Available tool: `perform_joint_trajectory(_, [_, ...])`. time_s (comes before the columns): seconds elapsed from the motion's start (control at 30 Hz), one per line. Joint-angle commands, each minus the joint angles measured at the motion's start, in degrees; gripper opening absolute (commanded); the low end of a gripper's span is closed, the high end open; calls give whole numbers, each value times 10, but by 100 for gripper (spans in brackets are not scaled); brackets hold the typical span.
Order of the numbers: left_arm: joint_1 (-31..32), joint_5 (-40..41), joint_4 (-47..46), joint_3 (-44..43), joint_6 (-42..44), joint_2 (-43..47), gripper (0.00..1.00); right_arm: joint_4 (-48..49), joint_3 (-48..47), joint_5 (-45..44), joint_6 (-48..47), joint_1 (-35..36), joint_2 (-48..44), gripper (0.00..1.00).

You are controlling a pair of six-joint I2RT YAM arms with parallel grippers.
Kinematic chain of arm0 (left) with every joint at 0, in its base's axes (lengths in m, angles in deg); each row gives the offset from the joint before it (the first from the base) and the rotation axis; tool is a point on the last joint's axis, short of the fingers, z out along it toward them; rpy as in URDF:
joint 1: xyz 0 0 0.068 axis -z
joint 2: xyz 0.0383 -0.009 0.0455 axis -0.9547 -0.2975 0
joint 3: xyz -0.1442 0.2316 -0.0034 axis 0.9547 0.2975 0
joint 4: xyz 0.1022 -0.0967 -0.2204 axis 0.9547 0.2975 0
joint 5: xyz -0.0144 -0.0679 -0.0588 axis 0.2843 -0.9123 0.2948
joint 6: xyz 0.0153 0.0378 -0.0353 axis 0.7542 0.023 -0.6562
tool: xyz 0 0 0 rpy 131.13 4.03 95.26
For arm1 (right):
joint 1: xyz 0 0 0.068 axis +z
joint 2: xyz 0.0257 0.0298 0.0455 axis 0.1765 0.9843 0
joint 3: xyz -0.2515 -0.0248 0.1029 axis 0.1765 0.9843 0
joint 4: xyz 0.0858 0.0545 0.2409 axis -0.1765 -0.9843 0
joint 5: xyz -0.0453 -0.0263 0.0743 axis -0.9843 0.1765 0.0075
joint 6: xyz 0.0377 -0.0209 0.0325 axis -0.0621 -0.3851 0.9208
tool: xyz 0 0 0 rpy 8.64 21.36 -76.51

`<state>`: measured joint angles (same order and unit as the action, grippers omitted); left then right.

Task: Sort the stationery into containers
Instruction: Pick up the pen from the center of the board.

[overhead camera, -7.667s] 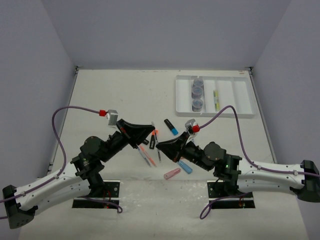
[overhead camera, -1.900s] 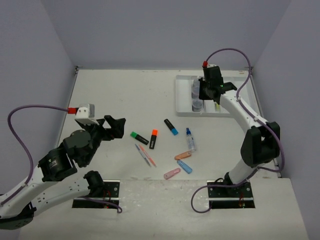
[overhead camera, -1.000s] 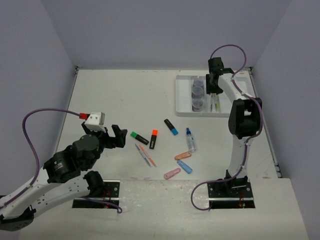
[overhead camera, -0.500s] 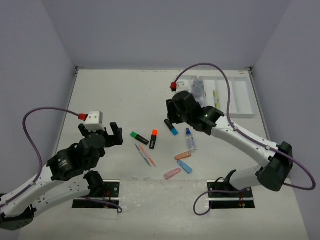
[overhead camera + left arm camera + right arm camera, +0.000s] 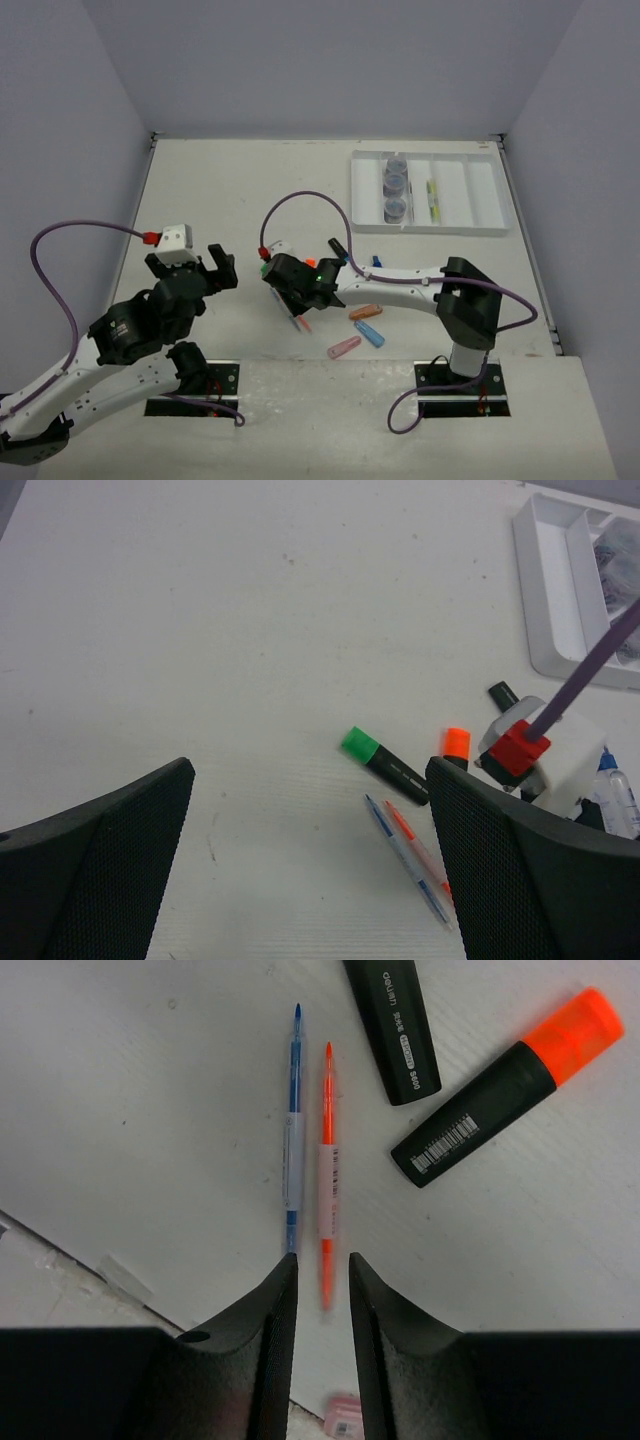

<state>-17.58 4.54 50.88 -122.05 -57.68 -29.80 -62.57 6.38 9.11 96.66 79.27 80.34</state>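
orange pen is found flat on the table, with the blue pen just beside it and nearly parallel. the right gripper is set low over the near ends of both pens. its jaws are drawn narrow but not pressed together. only the last stretch of the orange pen is straddled, with bare table seen on either side of it, so no pinch is made yet. the left gripper is spread wide, holds nothing and stands to the left of the loose items. the white tray is located at the far right, with three jars in one compartment and a yellow-green pen in another.

risks are judged as follows:
- the blue pen's end lies right at one fingertip, so it may be caught along with the orange pen or flicked aside.
- a grip taken so close to one end is likely to let the pen droop or twist out on the long carry to the tray.
- the thin barrel may be rolled away rather than lifted if the tips are not brought down to the surface.
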Motion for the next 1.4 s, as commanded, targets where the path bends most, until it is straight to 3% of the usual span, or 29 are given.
perform_joint_trajectory(0.0, [-4, 22, 4, -18, -15, 4, 100, 4, -47, -2, 12, -2, 37, 27])
perform_joint_trajectory(0.37, [-4, 15, -4, -16, -6, -6, 100, -8, -82, 9, 1, -1, 104, 26])
perform_joint_trajectory(1.03, [-4, 7, -8, -15, 0, -4, 100, -5, -58, -1, 5, -11, 132, 24])
perform_joint_trajectory(1.37, [-4, 5, -9, -15, 0, 0, 100, 0, -38, -6, 6, -22, 134, 16])
